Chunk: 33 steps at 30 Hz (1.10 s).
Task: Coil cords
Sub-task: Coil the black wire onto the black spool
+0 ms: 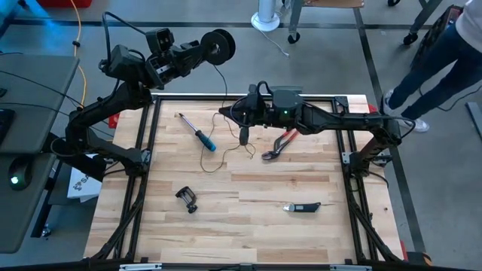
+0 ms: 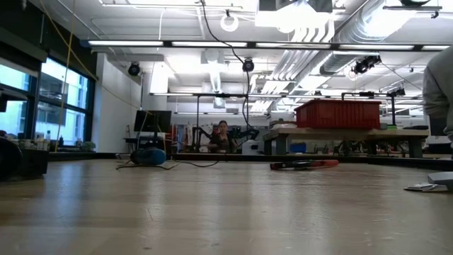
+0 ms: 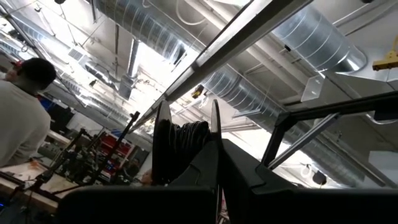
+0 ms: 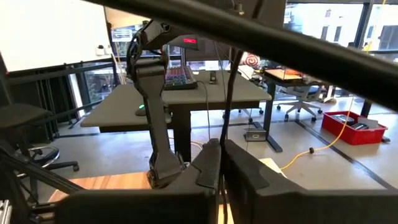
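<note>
Black fingers of the left gripper (image 1: 205,47) are clenched on the small round reel (image 1: 218,45), held up beyond the table's far edge at about eleven o'clock; in the left wrist view the reel (image 3: 180,149) sits between the fingers with dark cord wound on it. The thin cord (image 1: 218,143) drops from the reel onto the wooden table (image 1: 241,233) and lies in loose loops near the middle. The right gripper (image 1: 244,135) hangs over the table's far middle at twelve o'clock, its fingers pinched together on the cord. A blue-handled screwdriver (image 1: 197,132) lies at ten o'clock, red pliers (image 1: 280,143) at one o'clock, a black clamp (image 1: 187,199) at seven and a knife (image 1: 301,207) at five.
</note>
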### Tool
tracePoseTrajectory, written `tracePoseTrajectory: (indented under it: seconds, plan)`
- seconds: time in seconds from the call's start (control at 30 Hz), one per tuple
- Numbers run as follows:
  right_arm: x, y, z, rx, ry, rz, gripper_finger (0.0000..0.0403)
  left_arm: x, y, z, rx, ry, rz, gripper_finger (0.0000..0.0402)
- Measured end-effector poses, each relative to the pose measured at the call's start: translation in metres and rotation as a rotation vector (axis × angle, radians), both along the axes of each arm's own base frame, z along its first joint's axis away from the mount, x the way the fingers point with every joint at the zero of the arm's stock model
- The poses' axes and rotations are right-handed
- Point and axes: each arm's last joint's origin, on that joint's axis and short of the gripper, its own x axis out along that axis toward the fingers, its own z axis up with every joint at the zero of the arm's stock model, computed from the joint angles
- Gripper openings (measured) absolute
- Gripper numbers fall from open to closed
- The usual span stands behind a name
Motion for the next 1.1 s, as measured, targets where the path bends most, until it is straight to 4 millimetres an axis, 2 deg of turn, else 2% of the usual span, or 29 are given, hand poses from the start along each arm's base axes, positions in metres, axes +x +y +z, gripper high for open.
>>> tracePoseTrajectory:
  seconds: [0.13,0.2,0.37,0.47,0.63,0.83,1.1]
  plan:
    - [0.000,0.001,0.000,0.005,0.007,0.003,0.0002,-0.002,-0.001,0.001,0.017,-0.001,0.014,0.0000]
    - [-0.004,0.003,0.001,0.006,0.026,0.003,0.0002,-0.010,0.000,0.004,0.045,0.002,0.051,0.0000]
    - [-0.027,0.011,0.016,0.010,0.073,0.010,0.0001,-0.043,-0.004,0.009,0.027,0.096,0.148,0.0000]
    - [-0.039,0.020,0.023,0.009,0.094,0.037,0.0001,-0.057,-0.008,0.006,-0.017,0.186,0.196,0.0000]
    - [-0.065,0.030,0.046,-0.002,0.031,0.065,0.0001,-0.075,-0.014,0.000,-0.087,0.293,0.248,0.0000]
    - [-0.085,0.029,0.062,-0.049,-0.014,0.023,0.0000,-0.074,-0.017,-0.014,-0.214,0.445,0.178,0.0000]
    - [-0.106,0.018,0.075,-0.101,-0.048,-0.093,0.0000,-0.052,-0.022,-0.029,-0.287,0.573,0.032,0.0000]
